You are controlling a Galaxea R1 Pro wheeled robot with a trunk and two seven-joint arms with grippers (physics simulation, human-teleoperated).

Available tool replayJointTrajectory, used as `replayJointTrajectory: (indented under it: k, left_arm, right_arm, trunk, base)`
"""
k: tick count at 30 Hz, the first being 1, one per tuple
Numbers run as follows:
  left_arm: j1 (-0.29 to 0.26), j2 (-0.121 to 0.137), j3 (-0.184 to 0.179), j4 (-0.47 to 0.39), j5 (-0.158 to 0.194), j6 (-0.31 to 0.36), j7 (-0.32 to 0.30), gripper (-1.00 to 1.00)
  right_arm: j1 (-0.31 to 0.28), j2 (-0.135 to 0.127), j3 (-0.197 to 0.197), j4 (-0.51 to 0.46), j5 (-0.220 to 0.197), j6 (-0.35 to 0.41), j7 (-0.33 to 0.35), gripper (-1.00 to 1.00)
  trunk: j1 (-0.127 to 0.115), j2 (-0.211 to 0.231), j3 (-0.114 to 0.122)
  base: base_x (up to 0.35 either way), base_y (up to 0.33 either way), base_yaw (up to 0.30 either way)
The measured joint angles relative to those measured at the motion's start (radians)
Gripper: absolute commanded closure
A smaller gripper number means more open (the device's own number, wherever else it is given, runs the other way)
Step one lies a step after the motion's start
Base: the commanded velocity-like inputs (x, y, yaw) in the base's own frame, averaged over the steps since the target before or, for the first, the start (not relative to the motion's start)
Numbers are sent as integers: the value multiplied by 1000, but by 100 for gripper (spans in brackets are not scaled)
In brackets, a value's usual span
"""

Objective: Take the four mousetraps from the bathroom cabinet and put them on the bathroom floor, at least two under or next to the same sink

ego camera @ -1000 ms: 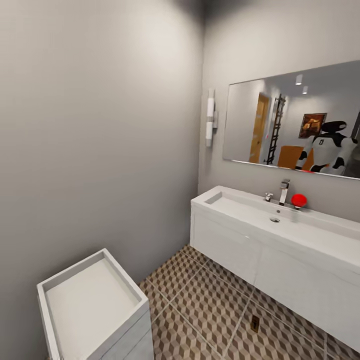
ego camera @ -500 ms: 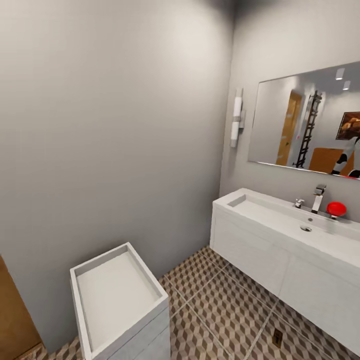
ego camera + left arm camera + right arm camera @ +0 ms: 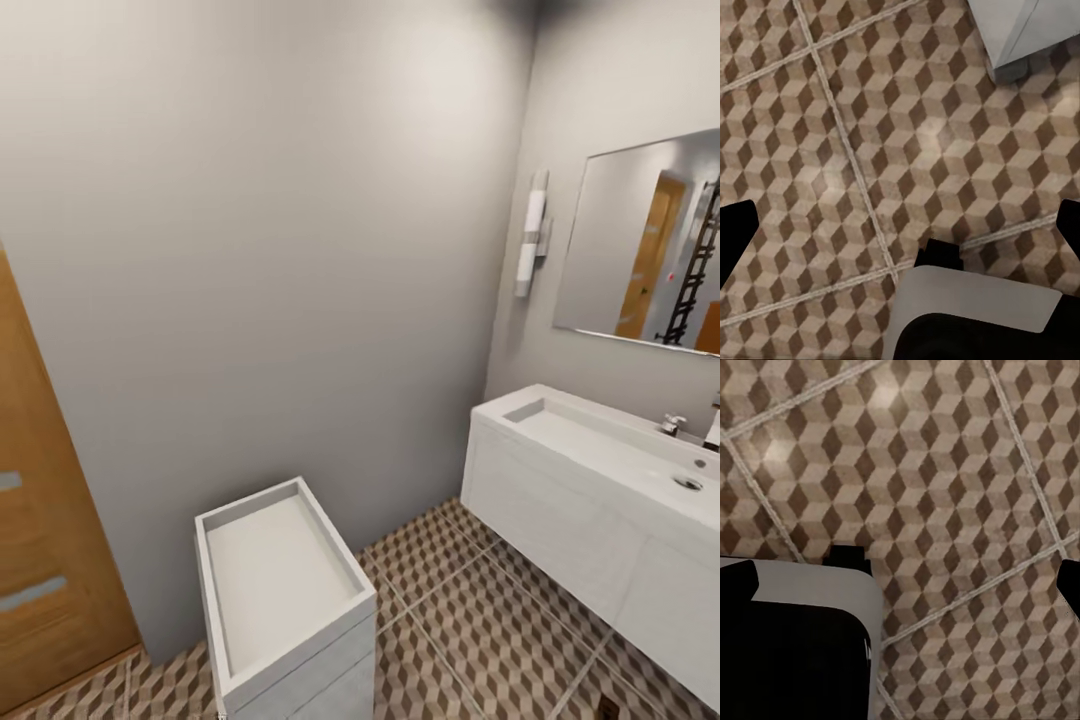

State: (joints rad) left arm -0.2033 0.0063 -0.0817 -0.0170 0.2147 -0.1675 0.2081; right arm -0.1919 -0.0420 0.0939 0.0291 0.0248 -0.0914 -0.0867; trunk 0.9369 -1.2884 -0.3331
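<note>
**A home bathroom**

A white wall-hung vanity carries a long shallow sink (image 3: 610,450) with a chrome tap (image 3: 672,425), under a wide mirror (image 3: 640,250) with a tube wall light (image 3: 530,247) beside it. The floor (image 3: 480,620) has cube-patterned tiles in brown and beige. Grey walls, a wooden door (image 3: 50,520) and a low white open-topped unit (image 3: 285,600) complete the room.

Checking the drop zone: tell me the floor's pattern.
Floor: brown, beige and cream cube-pattern tiles with light grout lines, clearest in the right wrist view.
</note>
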Motion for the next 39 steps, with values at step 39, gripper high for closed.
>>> replayJointTrajectory:
  k: [39]
  left_arm:
    - [0, 0, 0, 0, 0, 0, 0, -100]
  right_arm:
    - [0, -2, 0, -1, 2, 0, 0, -100]
  trunk:
    - [0, 0, 0]
  base:
    - [0, 0, 291]
